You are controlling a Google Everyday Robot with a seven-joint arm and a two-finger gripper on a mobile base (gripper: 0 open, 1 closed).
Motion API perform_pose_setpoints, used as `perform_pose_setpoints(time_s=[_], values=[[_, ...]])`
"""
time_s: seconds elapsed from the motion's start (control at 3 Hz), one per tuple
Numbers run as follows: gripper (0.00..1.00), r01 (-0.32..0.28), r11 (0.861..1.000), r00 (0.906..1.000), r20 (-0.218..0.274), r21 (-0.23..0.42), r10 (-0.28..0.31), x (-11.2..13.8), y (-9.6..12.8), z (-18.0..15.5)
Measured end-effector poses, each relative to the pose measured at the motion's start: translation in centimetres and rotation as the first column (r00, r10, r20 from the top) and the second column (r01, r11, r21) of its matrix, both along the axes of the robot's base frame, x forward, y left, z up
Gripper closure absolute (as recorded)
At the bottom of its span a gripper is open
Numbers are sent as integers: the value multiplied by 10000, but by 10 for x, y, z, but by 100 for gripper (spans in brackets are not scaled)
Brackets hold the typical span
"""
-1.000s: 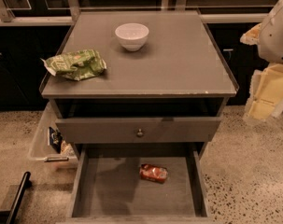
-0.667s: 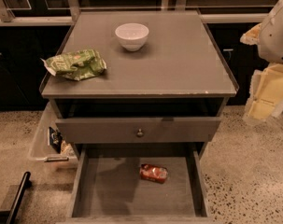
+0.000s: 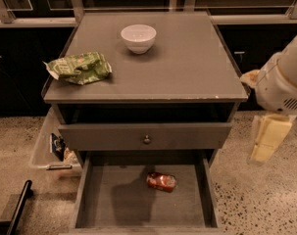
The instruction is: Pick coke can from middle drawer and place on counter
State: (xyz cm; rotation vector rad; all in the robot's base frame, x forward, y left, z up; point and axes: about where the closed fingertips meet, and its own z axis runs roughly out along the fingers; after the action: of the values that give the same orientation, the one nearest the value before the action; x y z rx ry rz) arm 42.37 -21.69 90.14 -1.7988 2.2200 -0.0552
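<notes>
Well, nothing of the job is looking done yet. The small red metal coke can (image 3: 161, 181) is lying on its side on the flat floor of the wide, shallow grey middle drawer (image 3: 118, 199), which is standing pulled open below a closed grey drawer front with a small round knob (image 3: 146, 136). The large matte grey counter (image 3: 187, 67) above is carrying a round white bowl (image 3: 138, 37) and a crumpled green snack bag (image 3: 79, 67), but no can.

So the reach in, the grasp, the lift and the placing are all remaining, as I am judging it.

The robot's pale pincer (image 3: 269, 138) is hanging out beside the cabinet, past the counter's front corner and beneath the bulky white arm (image 3: 285, 80). It is apart. The can is sitting well apart from it, lower down and inside the drawer.
</notes>
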Motion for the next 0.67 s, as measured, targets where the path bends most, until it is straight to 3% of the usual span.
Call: perform_pose_setpoints(time_s=[0.67], values=[[0, -601, 9981, 9981, 156, -105, 603, -9, 2, -99]])
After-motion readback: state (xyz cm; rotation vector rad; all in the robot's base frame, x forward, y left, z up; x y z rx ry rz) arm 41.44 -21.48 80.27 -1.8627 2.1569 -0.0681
